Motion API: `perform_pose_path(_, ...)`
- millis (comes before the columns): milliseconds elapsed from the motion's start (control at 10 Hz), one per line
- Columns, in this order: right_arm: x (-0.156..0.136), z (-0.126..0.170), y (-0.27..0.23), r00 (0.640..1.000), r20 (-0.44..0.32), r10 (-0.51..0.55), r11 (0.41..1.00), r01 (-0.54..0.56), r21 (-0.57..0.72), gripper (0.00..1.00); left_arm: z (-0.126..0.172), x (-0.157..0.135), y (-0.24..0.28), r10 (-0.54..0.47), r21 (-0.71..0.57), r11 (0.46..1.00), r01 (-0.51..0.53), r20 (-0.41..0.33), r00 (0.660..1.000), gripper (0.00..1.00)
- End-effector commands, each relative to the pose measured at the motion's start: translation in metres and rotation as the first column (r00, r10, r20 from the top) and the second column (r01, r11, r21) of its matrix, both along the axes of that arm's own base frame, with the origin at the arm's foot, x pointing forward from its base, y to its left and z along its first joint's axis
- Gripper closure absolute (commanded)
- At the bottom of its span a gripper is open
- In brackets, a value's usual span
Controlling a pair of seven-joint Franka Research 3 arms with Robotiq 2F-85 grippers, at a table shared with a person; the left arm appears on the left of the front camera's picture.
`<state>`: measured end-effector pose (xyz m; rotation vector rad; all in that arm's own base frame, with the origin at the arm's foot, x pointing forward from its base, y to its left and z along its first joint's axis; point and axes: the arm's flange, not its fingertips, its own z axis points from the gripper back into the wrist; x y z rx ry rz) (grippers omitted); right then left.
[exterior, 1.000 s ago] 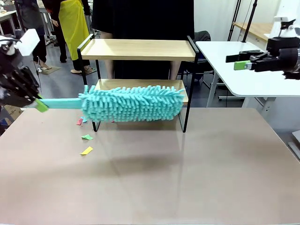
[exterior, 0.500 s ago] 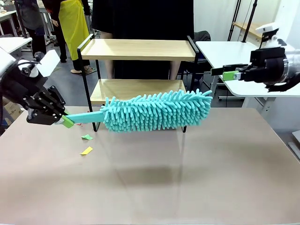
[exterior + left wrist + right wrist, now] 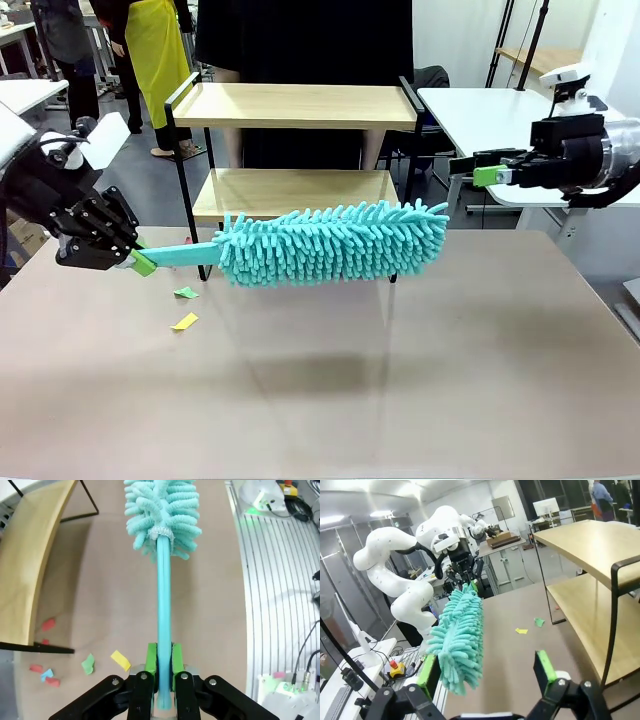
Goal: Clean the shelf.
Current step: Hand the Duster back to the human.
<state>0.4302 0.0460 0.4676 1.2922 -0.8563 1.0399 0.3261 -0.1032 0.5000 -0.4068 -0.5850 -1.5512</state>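
1. The left gripper [image 3: 143, 264] sits at 9 o'clock in the front view, pinching the handle of one teal duster [image 3: 335, 243]; in the left wrist view, its green pads [image 3: 152, 658] are pressed against both sides of the handle.
2. The duster's fluffy head hangs above the desk [image 3: 330, 390], lying across the front of the shelf's lower level, its tip pointing toward 3 o'clock.
3. One shelf [image 3: 296, 105] stands at 12 o'clock on the desk's far edge: two wooden boards in a black frame, both boards bare.
4. The right gripper [image 3: 470, 173] hovers at 2 o'clock, off the shelf's right end, fingers spread and holding nothing.
5. Paper scraps by the shelf's left foot: the front view gives two, one green [image 3: 185, 293] and one yellow [image 3: 184, 322].
6. The left wrist view adds more, four red [image 3: 48, 624] and one blue [image 3: 46, 673], lying beside and under the frame.
7. A person in black [image 3: 300, 40] stands behind the shelf.
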Motion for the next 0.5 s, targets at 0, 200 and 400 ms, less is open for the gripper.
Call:
perform_pose_path(0, -0.02, -0.001, 0.012, 0.997, 0.077, 0.009, 1.0, -0.01, 0.013, 0.0, 0.002, 0.0, -0.001, -0.002, -0.018, 1.0, 0.002, 0.002, 1.0, 0.86)
perform_pose_path(200, -0.033, 0.008, 0.031, 0.989, 0.15, -0.002, 0.998, -0.007, 0.056, 0.0, 0.002, 0.0, -0.001, -0.002, -0.018, 1.0, 0.002, 0.002, 1.0, 0.86)
perform_pose_path(400, -0.042, 0.004, 0.055, 0.985, 0.175, 0.005, 0.997, -0.019, 0.075, 0.0, 0.002, 0.0, -0.001, -0.002, -0.018, 1.0, 0.002, 0.002, 1.0, 0.86)
